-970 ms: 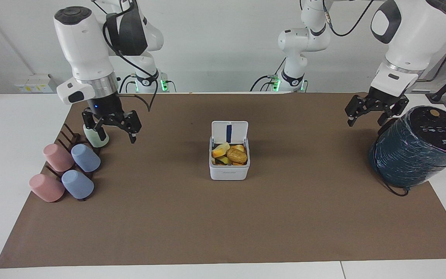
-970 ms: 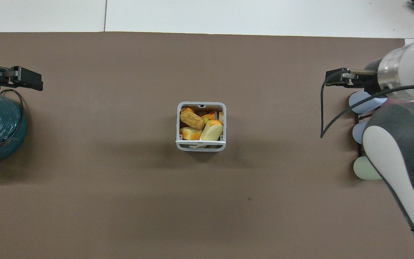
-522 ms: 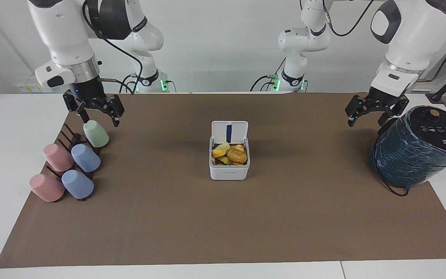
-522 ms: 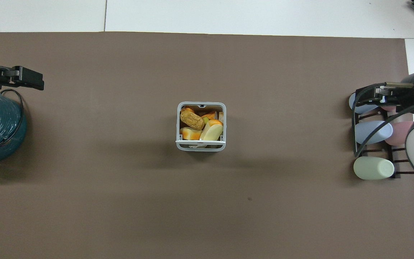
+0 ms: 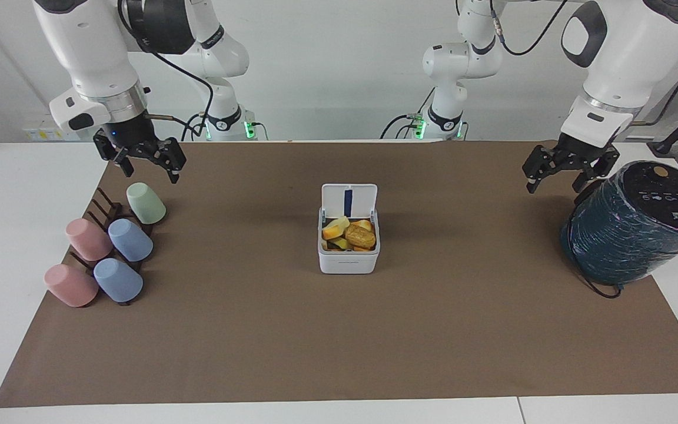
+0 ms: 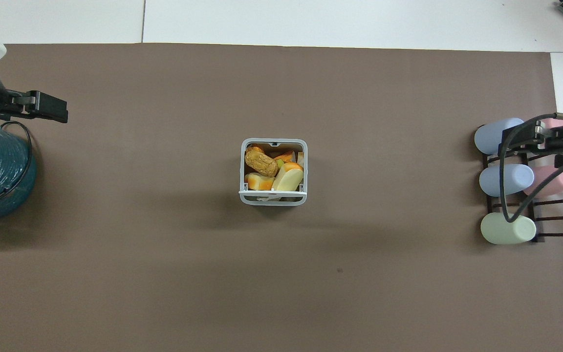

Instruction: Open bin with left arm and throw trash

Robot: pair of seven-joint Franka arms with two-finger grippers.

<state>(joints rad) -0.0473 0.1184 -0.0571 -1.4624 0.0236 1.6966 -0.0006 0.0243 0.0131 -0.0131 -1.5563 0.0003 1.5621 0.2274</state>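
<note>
Both arms stand clear of the work, up over the two ends of the bench. On the large scale, the brown mat carries a big dark teal cylinder at the left arm's end and a rack of pastel cups at the right arm's end. The left gripper hangs beside the cylinder, its fingers spread and holding nothing; the right gripper hangs over the rack, fingers likewise spread and empty.

At mid-mat sits the bin, its hinged lid standing upright on the side nearer the robots. Inside lies the trash: a brown crusty oblong, a pale yellow slab and orange pieces, all within the walls. No piece shows on the mat.

By my reading, opening and throwing are both done; nothing appears left, unless the lid is meant to be closed.
</note>
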